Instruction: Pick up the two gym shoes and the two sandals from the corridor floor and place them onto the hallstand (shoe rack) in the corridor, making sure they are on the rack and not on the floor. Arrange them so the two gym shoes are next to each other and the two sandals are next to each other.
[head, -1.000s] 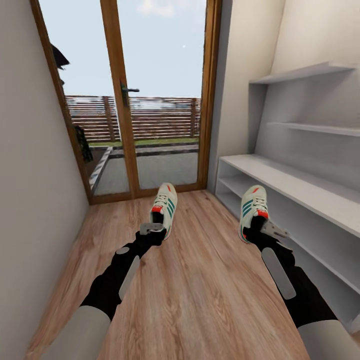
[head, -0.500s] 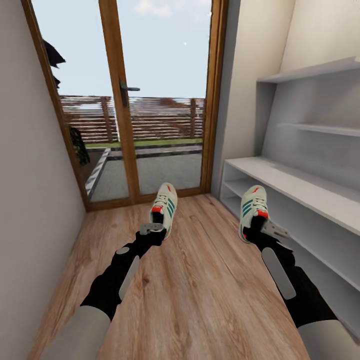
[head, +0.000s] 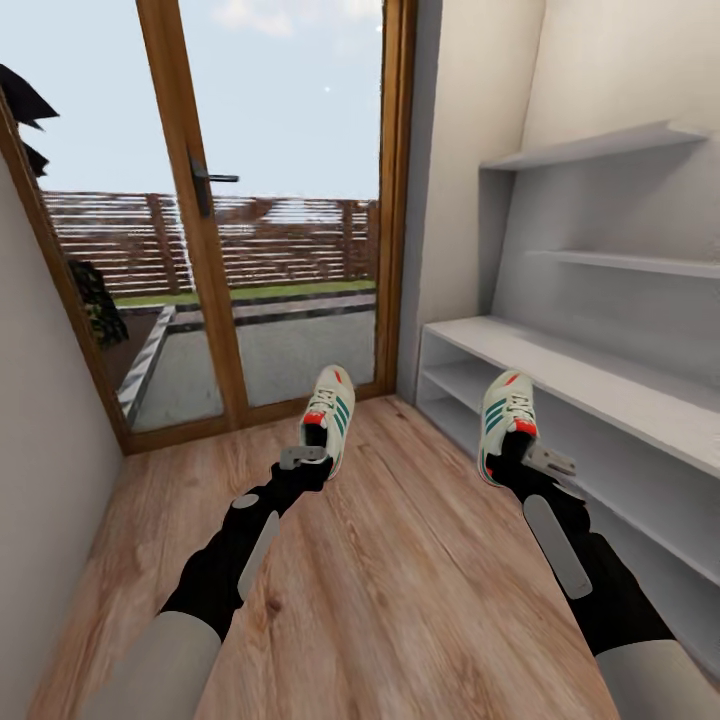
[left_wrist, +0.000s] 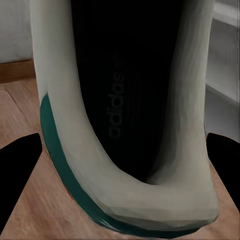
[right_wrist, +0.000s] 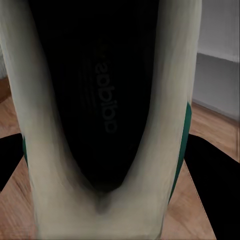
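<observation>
While both arms are reaching forward over the corridor floor, each gripper is clamping one gym shoe at the heel, clear of the planks.

Left gripper is gripping the left gym shoe, toe pointing away toward the glass door; in the left wrist view the shoe's dark insole and cream collar are sitting between the dark fingers. Right gripper is gripping the right gym shoe the same way, just beside the hallstand, whose bench top and low shelves are lying to the robot's right; the right wrist view is looking into that shoe's opening. The two shoes are hanging well apart, at about the same height.
</observation>
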